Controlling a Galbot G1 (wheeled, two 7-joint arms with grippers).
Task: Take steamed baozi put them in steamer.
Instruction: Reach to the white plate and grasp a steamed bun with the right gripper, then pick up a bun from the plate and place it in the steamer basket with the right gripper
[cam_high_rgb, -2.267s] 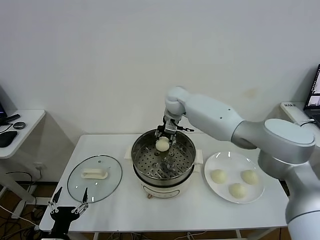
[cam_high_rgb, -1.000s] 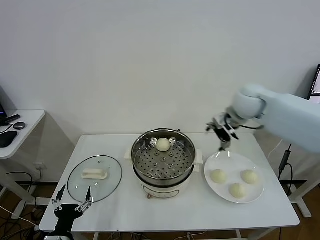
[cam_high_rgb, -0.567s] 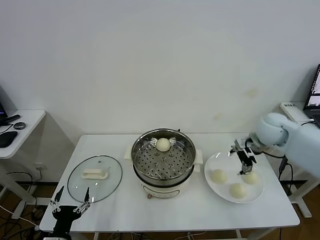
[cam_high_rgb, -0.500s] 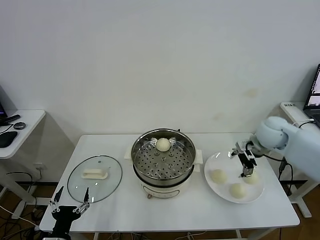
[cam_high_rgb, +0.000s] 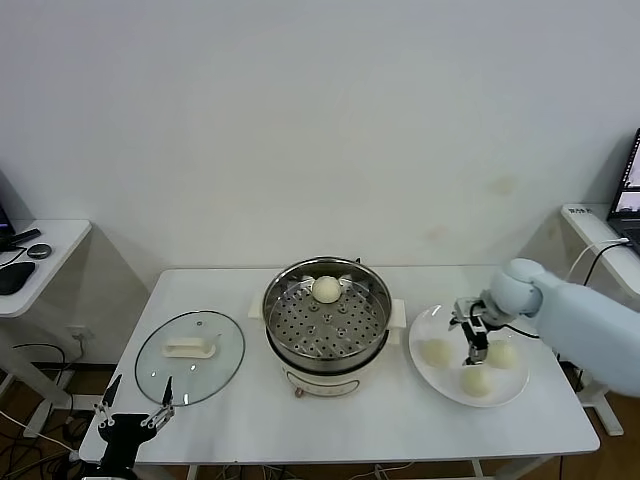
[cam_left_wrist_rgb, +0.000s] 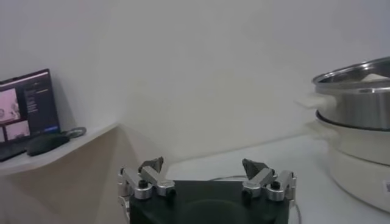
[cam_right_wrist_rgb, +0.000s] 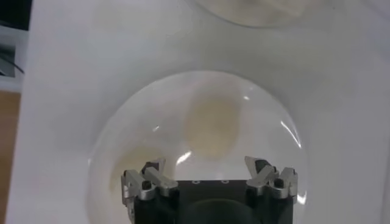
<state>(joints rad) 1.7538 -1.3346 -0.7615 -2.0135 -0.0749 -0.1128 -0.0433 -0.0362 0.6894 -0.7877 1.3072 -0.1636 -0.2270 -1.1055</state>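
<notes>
A white bench (cam_high_rgb: 330, 420) carries the steamer (cam_high_rgb: 327, 326) at its middle, toward the far edge. One steamed baozi (cam_high_rgb: 325, 289) is seen on the perforated tray, against the far wall of the pot. A flat white plate (cam_high_rgb: 440, 385) is set just beside the steamer, toward the bench's right edge, and three more baozi are held on it: one (cam_high_rgb: 436, 351) on the side nearest the steamer, one (cam_high_rgb: 477, 380) toward the near edge of the bench, and one (cam_high_rgb: 501, 353) on the side nearest the right edge.

The right claw (cam_high_rgb: 472, 337) is held low over the plate, between the three buns. In the right wrist view its fingers (cam_right_wrist_rgb: 145, 176) are spread apart and nothing is gripped; a baozi (cam_right_wrist_rgb: 210, 125) is seen on the plate (cam_right_wrist_rgb: 277, 131) just ahead of them. Contact with any bun cannot be made out.

A round glass lid (cam_high_rgb: 190, 356) with a white handle lies flat toward the bench's left edge. The left claw (cam_high_rgb: 134, 418) is parked above the near-left corner of the bench, its fingers (cam_left_wrist_rgb: 150, 168) spread and holding nothing.
</notes>
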